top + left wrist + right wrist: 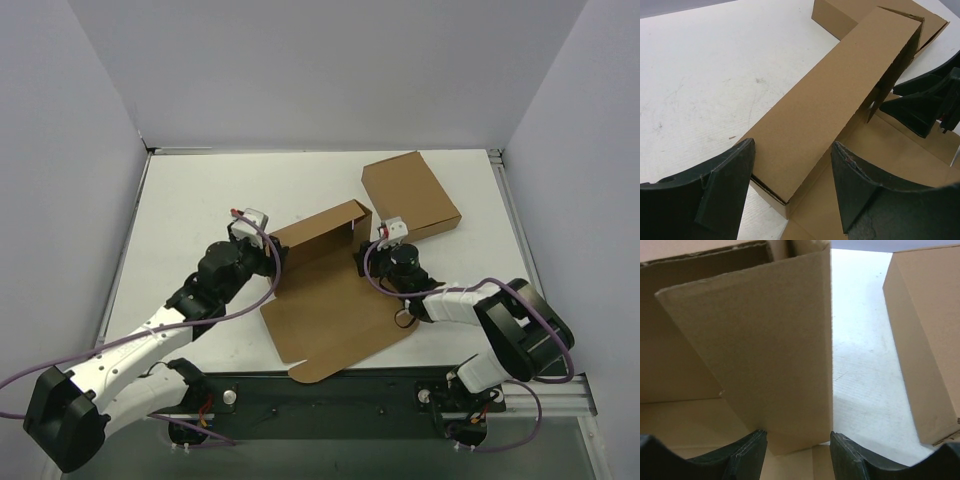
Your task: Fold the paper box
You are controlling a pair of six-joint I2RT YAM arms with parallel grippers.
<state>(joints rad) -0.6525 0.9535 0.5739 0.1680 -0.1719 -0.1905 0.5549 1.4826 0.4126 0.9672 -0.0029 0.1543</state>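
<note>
— Where is the paper box [330, 315] now?
— In the middle of the desk [190, 200]; its flat panel lies nearest to me. My left fingers [725, 185] stand wide around the raised long wall. My right fingers [747, 455] are half apart before the side flap. Behind is a closed carton [412, 198].

The paper box [330, 300] and the carton [412, 198] are plain brown cardboard, unprinted. The counter [190, 200] is white. The left end effector [277, 256] and right end effector [359, 258] are black, and the cables [376, 283] are purple.
</note>
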